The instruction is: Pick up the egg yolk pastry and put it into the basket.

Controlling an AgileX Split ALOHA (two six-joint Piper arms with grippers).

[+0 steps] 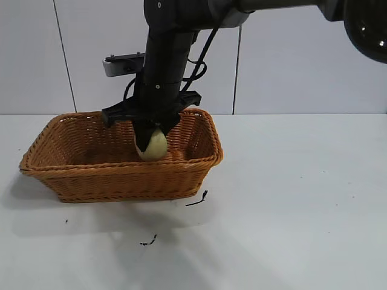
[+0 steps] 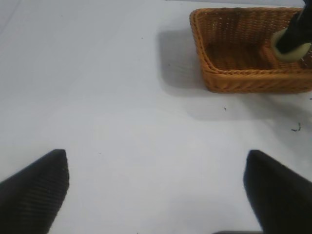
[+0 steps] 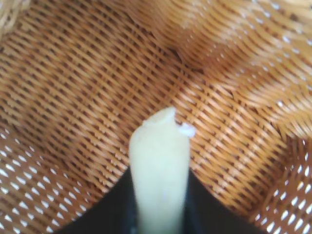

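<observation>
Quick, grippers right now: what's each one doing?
Right gripper: closed on the egg yolk pastry, hanging inside the basket.
Left gripper: open, empty, over bare table away from the basket.

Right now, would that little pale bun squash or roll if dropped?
Probably soft: the egg yolk pastry looks slightly pinched in the right tool. Being round, it might roll a little, though the basket walls should contain it.

Looks like a robot test lab: bare matte white desk [image 1: 302, 199], plain grey-white panelled wall [image 1: 290, 66] right behind the desk, black jointed robot arm [image 1: 166, 54] hanging over it.
</observation>
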